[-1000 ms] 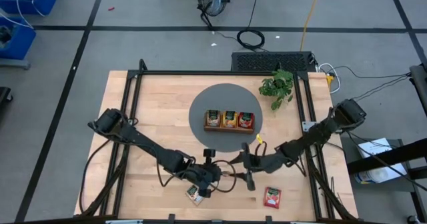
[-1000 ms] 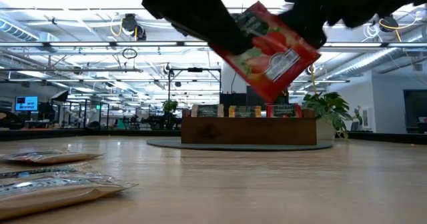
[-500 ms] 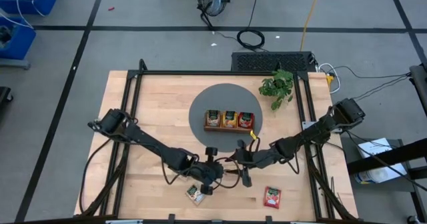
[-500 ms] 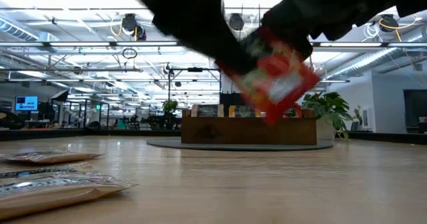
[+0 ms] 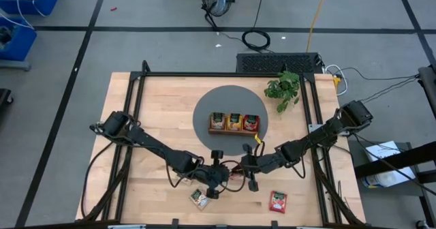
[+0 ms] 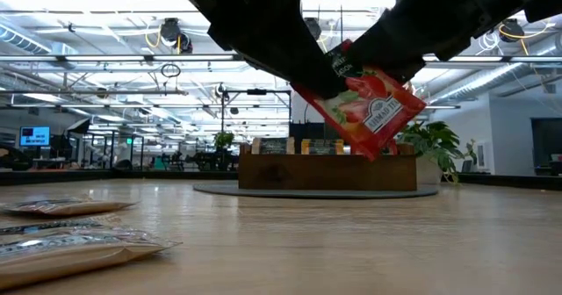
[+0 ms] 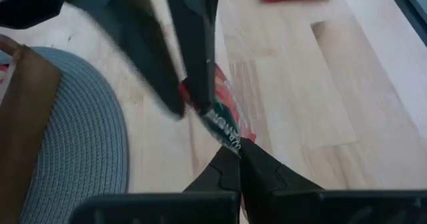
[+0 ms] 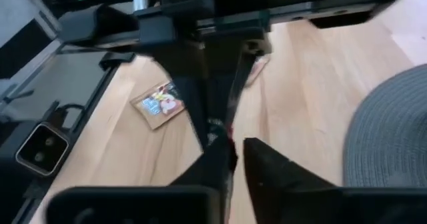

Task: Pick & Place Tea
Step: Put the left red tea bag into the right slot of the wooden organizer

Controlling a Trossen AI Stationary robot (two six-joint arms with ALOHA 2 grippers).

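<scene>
A red tea sachet (image 6: pixel 369 111) hangs tilted in the air over the table's near middle, between my two grippers. My left gripper (image 5: pixel 228 175) comes from the left and is shut on it. My right gripper (image 5: pixel 240 170) comes from the right and is still closing on it. In the left wrist view the sachet (image 7: pixel 223 121) shows nearly edge-on, running from my own fingertips up to the right arm's fingers (image 7: pixel 197 64). The brown wooden tray (image 5: pixel 234 131), holding several sachets, stands on a grey round mat (image 5: pixel 225 103) farther back. My left gripper pinches one end of the sachet (image 7: pixel 232 139) between its two fingertips, slanting down from the table's left. The sachet is clear of the table and tilted. My right gripper is closing its fingers on the sachet's opposite end (image 7: pixel 202 97), coming nearly level from the table's right. In the low view it sits on the sachet's upper right part (image 6: pixel 386 71).
A cream sachet (image 5: pixel 199 199) and a red sachet (image 5: pixel 278 202) lie on the wood near the front edge. More sachets (image 6: pixel 70 242) lie at the near left in the low view. A potted plant (image 5: pixel 283 86) stands at the back right, beside the mat.
My right gripper has stayed beside the sachet held by my left gripper, and has been closing on its free end. The sachet has sunk a little and stays tilted, clear of the table.
</scene>
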